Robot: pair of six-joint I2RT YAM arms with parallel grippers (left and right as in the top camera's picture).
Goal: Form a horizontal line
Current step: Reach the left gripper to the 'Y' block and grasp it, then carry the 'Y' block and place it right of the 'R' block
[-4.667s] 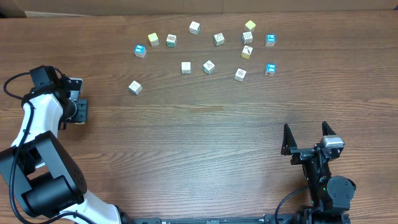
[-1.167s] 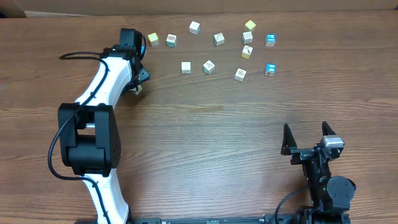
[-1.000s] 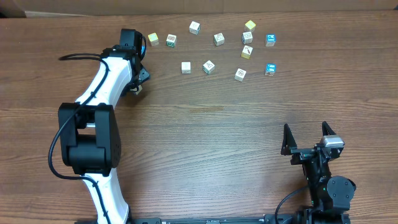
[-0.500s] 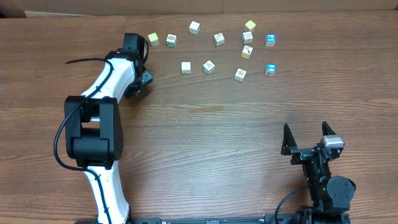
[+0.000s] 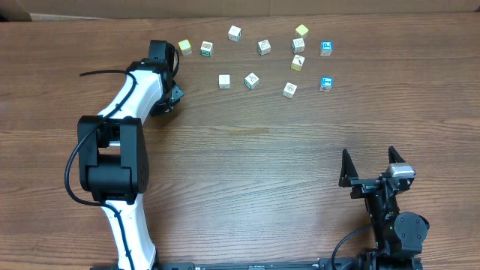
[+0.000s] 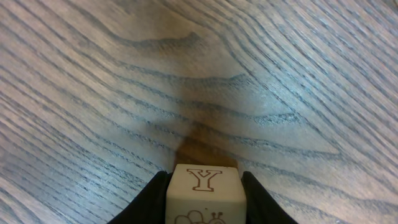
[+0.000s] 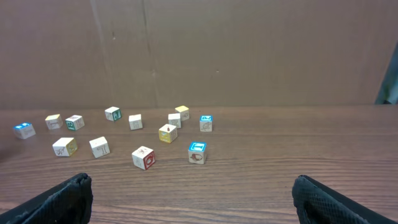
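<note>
In the left wrist view a pale wooden cube (image 6: 203, 196) with a brown "Y" on top sits between my left gripper's (image 6: 204, 182) black fingers (image 6: 151, 200), which press on both its sides. From overhead the left gripper (image 5: 166, 100) covers that cube at the table's left. Three pale cubes (image 5: 224, 81) (image 5: 251, 80) (image 5: 289, 90) lie loosely to its right, and a green-faced cube (image 5: 206, 49) lies farther back. The cubes are scattered, not in a horizontal line. My right gripper (image 5: 367, 159) (image 7: 189, 186) stands open and empty near the front right.
Yellow cubes (image 5: 184, 46) (image 5: 301, 31) (image 5: 297, 63), blue-faced cubes (image 5: 326, 48) (image 5: 325, 83) and more pale cubes (image 5: 235, 33) (image 5: 263, 46) are spread along the back. A brown cardboard wall (image 7: 199, 50) stands behind the table. The left arm's white link (image 5: 131, 94) reaches over the left side.
My left gripper has shifted well to the right and come down over the pale Y cube, and its jaws have drawn in against it. The right arm has not moved.
</note>
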